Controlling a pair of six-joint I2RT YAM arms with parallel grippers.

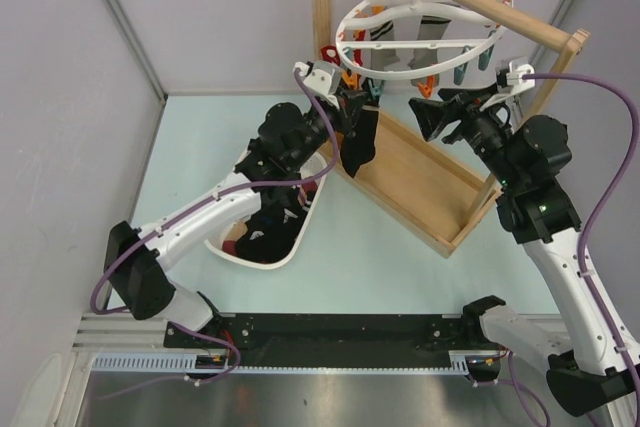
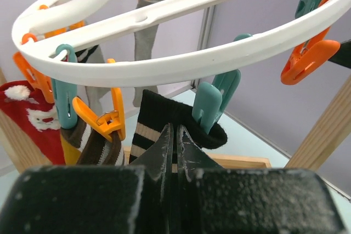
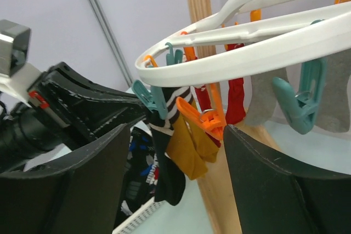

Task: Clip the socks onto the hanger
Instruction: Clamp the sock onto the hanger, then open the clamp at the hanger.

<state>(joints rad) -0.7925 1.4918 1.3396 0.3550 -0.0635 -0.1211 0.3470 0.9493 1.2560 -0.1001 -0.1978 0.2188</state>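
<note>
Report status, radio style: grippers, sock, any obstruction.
Left gripper shut on black striped sock. Right gripper open, empty. Cuff at teal clip under hanger. Nothing blocking.

Overhead looks down; both wrists near hanger (image 1: 400,74).

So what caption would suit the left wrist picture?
Shut jaws pinch a black striped sock beside a teal clip under the white hanger.

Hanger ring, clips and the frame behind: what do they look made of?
Hanger ring: white moulded plastic, smooth and slightly glossy, with moulded holes. Clips: coloured plastic, orange and teal, satin sheen. Frame: pale wood, matte, seemingly unvarnished.
</note>
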